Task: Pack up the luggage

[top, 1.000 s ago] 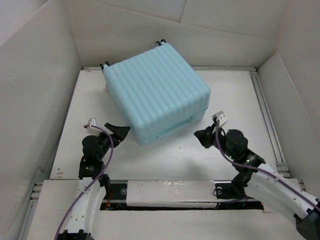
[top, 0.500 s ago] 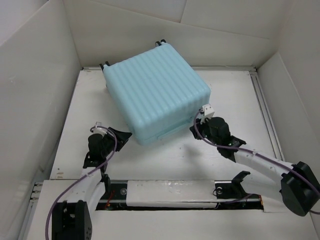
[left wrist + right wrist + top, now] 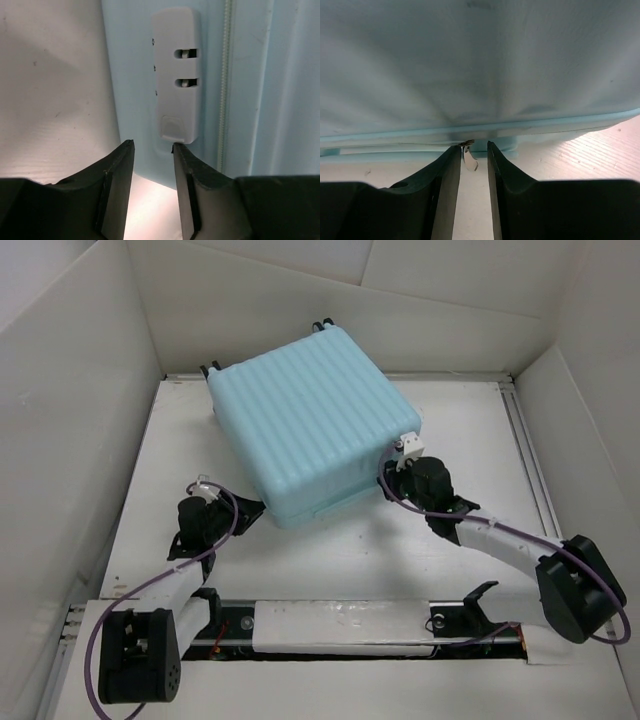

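Lying flat and shut on the white tabletop (image 3: 330,560), the luggage (image 3: 310,425) fills the far middle of the overhead view. It is turned at an angle, so that one corner points toward the arms. Its ribbed aqua shell faces up and its small dark wheels (image 3: 322,325) are at the far edge. The left hand (image 3: 250,508) is just beside that near corner, on its left. The right hand (image 3: 385,480) is up against the near right side.

The tabletop is pale and scuffed, and plain white walls (image 3: 80,420) enclose it on three sides.

The left wrist camera shows what the overhead view cannot: a pale lock plate (image 3: 176,75) with two slots set into the shell, and a zip (image 3: 226,75) running alongside it. The left hand is closing, its fingers parted just below the plate with only shell and tabletop between them. One fingertip is at the plate's lower edge.

The right wrist camera looks along the seam of the shell, where a small metal zip pull (image 3: 469,157) hangs in the gap between the fingers. The right hand is parted wider than the pull and is not pinching it.
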Robot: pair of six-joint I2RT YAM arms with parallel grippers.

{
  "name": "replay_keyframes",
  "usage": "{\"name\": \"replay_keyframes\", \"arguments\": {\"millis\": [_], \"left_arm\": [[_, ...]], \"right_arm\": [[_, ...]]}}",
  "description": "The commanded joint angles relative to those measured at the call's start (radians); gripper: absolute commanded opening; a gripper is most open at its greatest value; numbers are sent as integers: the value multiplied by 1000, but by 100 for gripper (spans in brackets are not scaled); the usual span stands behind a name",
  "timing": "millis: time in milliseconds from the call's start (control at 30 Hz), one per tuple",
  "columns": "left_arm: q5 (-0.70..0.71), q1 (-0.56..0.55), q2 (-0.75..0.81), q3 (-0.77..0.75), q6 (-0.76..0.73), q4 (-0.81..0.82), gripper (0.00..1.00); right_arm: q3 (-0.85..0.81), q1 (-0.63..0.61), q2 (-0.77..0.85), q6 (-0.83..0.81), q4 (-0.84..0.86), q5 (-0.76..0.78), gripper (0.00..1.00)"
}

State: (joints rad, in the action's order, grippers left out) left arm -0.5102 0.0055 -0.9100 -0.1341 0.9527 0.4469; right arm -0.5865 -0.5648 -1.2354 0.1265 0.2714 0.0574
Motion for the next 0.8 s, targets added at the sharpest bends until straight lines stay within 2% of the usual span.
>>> {"name": "replay_keyframes", "arguments": {"millis": [0,100,367,500,600,767], "left_arm": [[50,8,-39,-73,-9,159,30],[39,8,-69,-64,-9,219,24],[-33,-1,-121,-53,11,331,10],[-21,-56,-142,-76,11,358,5],[-30,-56,-165,-76,32,420,1],[25,-156,-176,-85,55,441,0]], "right_arm": [[-38,13,-38,-18,98,-30,34],[-38,13,-62,-18,123,-42,34],[11,2,-84,24,244,-64,0],[63,-116,-33,102,255,-2,0],[83,-254,5,151,255,74,0],[34,-507,-25,254,235,177,0]]}}
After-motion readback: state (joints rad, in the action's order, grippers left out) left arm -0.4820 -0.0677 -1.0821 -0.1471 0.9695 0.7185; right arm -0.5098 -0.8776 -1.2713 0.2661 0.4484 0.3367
